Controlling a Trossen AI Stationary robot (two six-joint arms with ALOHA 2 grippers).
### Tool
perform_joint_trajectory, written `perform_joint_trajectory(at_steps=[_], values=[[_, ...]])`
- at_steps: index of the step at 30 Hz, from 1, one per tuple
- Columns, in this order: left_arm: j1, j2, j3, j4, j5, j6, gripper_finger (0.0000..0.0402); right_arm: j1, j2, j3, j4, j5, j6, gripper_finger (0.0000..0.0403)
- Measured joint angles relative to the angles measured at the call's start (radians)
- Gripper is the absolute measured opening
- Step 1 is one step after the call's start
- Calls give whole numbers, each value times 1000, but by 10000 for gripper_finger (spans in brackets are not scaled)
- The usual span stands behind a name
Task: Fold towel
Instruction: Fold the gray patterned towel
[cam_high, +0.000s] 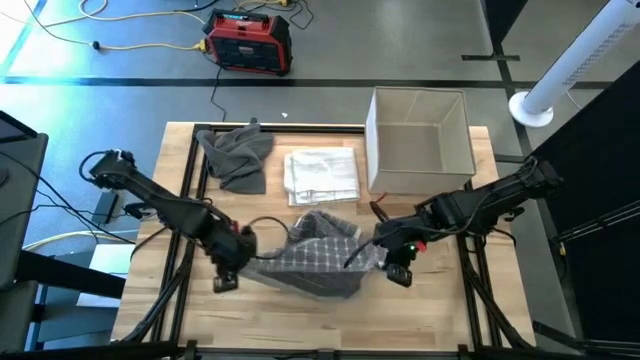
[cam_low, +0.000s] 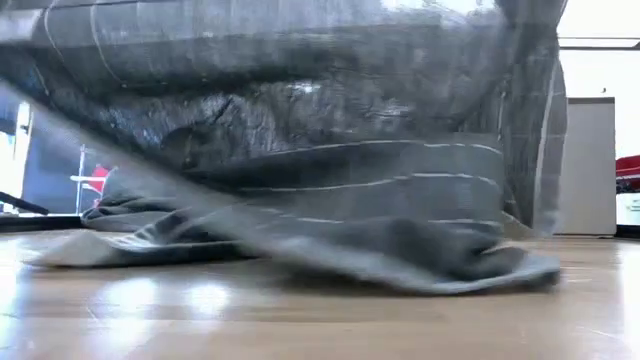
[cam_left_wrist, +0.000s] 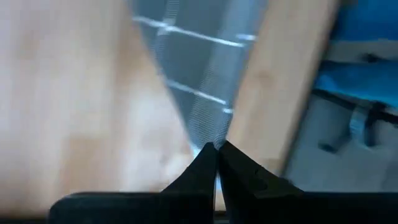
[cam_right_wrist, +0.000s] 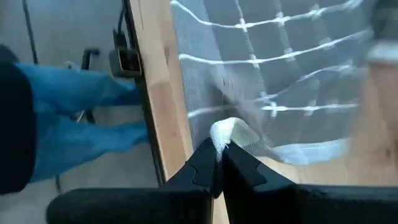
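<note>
Both arms have the grey checked towel (cam_high: 318, 262) by a corner each, low centre of the high view: left gripper (cam_high: 228, 270) at its left end, right gripper (cam_high: 398, 262) at its right, jaws pressed together on the cloth in both wrist views. Holding opposite corners probably keeps it stretched for folding, though the middle sags onto the desk (cam_high: 420, 320). A folded white towel (cam_high: 322, 176), crumpled grey cloth (cam_high: 238, 153) and box (cam_high: 420, 140) sit toward the top.

Surface materials and finish

The towel (cam_high: 318, 262) is grey woven cloth with thin white grid lines, soft and matt. The desk (cam_high: 300, 320) is light wood, smooth with a slight sheen. The box (cam_high: 420, 140) looks like matt beige cardboard. Both tools' fingers (cam_right_wrist: 208, 168) are matt black.
</note>
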Motion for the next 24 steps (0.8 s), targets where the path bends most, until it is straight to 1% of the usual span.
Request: perform_joint_trajectory(at_steps=[1, 9, 12, 14, 16, 18, 20, 21, 22, 24], values=[[7, -2, -13, -10, -24, -3, 0, -14, 5, -16, 7, 26, 37, 2], [67, 12, -200, 273, -75, 35, 0, -109, 10, -154, 104, 133, 175, 13], [70, 22, -272, 337, -37, 29, 0, -122, 9, -159, 79, 83, 166, 43], [68, 35, -314, 332, -4, 15, 0, -121, 9, -160, 35, 37, 166, 72], [66, 33, -345, 325, 23, 3, 0, -118, 9, -160, -7, -33, 156, 103], [61, 33, -365, 327, 41, -6, 0, -103, 9, -160, -50, -112, 106, 130], [57, 34, -373, 326, 41, -13, 0, -83, 8, -159, -66, -188, 21, 149], [57, 33, -372, 333, 41, -11, 0, -68, 7, -153, -86, -206, -17, 155], [57, 33, -371, 341, 41, -8, 0, -48, 6, -142, -102, -203, -59, 159], [57, 33, -371, 352, 41, -7, 0, -5, 4, -113, -105, -146, -146, 161]])
